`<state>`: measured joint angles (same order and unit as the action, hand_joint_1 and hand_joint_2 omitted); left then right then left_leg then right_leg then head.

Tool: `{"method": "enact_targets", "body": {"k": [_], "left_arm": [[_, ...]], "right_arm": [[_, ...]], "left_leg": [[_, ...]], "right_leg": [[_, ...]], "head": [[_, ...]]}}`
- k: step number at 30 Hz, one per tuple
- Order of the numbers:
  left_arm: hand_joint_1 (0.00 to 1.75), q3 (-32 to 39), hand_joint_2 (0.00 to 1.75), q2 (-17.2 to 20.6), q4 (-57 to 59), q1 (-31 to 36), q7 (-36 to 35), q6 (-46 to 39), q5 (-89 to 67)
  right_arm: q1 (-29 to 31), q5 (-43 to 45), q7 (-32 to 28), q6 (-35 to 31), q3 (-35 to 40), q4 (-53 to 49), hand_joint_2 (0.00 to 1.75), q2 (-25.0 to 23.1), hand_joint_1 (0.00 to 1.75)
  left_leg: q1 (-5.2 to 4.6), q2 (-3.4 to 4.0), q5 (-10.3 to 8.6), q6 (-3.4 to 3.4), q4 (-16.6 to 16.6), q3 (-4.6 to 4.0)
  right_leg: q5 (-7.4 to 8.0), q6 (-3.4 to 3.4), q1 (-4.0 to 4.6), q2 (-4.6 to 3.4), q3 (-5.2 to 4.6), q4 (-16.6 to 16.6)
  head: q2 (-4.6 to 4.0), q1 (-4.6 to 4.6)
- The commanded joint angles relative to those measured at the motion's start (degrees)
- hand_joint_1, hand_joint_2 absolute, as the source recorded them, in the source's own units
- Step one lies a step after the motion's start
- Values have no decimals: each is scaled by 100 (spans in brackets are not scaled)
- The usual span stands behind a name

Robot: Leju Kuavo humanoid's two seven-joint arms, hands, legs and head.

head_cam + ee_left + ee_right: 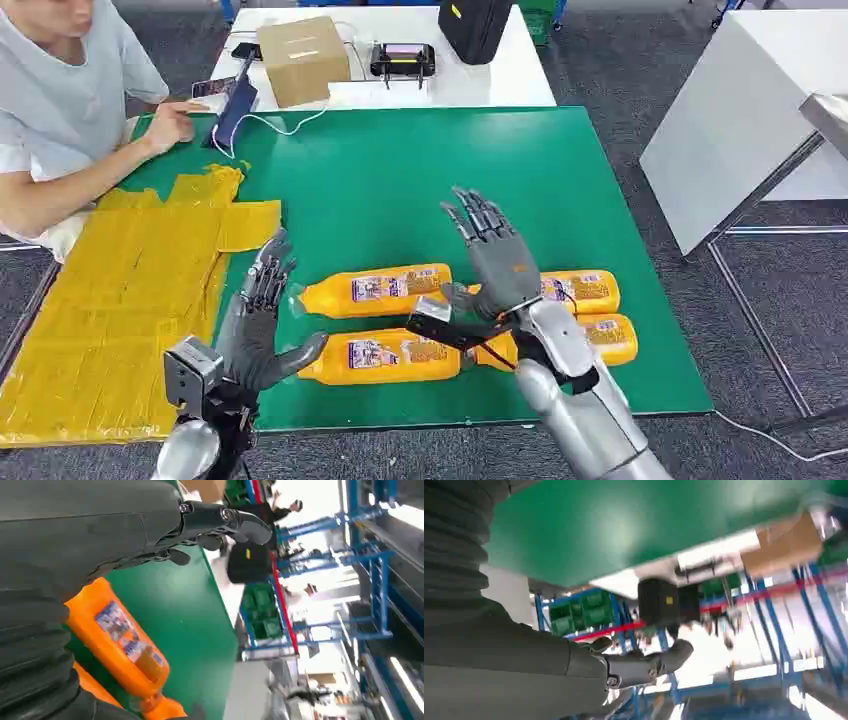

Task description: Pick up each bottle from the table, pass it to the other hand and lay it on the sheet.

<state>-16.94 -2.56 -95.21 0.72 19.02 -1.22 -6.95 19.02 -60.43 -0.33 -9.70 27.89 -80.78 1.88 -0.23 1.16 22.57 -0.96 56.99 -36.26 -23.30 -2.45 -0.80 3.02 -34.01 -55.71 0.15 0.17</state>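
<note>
Nothing lies on the crinkled yellow sheet [120, 300] yet. Four orange plastic bottles [375, 290] rest on the green table [400, 180] between and beneath the hands. The left hand [262, 325] and right hand [495, 255] hover released, fingers spread, holding nothing.

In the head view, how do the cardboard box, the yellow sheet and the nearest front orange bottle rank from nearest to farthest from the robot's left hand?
From the left hand:
1. Front orange bottle, just to its right, by the thumb.
2. Yellow sheet, on its left, covering that side of the table.
3. Cardboard box, far ahead on the white table.
</note>
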Motion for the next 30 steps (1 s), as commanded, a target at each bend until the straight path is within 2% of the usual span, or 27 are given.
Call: {"method": "enact_targets", "body": {"k": [1, 8, 9, 13, 20, 30], "left_arm": [[0, -210, 175, -86, 820, 770, -40, 234, 191], [0, -377, 175, -82, 1011, 994, -31, 273, 306], [0, -442, 175, -83, 1087, 1070, -18, 313, 367], [0, -600, 175, -119, 1335, 1285, 25, 384, 489], [0, -608, 175, -129, 1334, 1299, 24, 384, 486], [0, -916, 175, -178, 1740, 1638, 125, 319, 814]], "right_arm": [[1832, 273, -419, 559, 854, 3042, 175, -310, 0], [2206, 488, -532, 795, 1248, 3562, 175, -613, 0], [2297, 707, -789, 899, 1299, 3736, 175, -656, 0], [2521, 959, -1095, 1159, 1463, 4183, 175, -770, 0], [2531, 959, -1095, 1160, 1467, 4187, 175, -782, 0], [2922, 1472, -1161, 1438, 1648, 5491, 175, -1081, 0]], "left_leg": [[7, 19, 16, 12, 4, 39], [4, 4, 9, 6, 0, 14], [6, 3, 15, 9, 3, 26], [6, -9, 12, 8, 4, 23], [3, -12, 7, 6, 0, 15], [7, -23, 10, 8, 5, 22]], "right_leg": [[-6, 14, 1, -60, 32, -1], [-4, 6, 2, -26, 12, 1], [-9, 9, 2, -34, 23, -2], [-10, 9, 1, -21, 22, -3], [-8, 7, -1, -12, 15, -1], [-12, 9, 3, -8, 25, -1]], "head": [[0, -2], [0, -2], [0, -2], [0, 0], [0, 0], [0, -2]]}}
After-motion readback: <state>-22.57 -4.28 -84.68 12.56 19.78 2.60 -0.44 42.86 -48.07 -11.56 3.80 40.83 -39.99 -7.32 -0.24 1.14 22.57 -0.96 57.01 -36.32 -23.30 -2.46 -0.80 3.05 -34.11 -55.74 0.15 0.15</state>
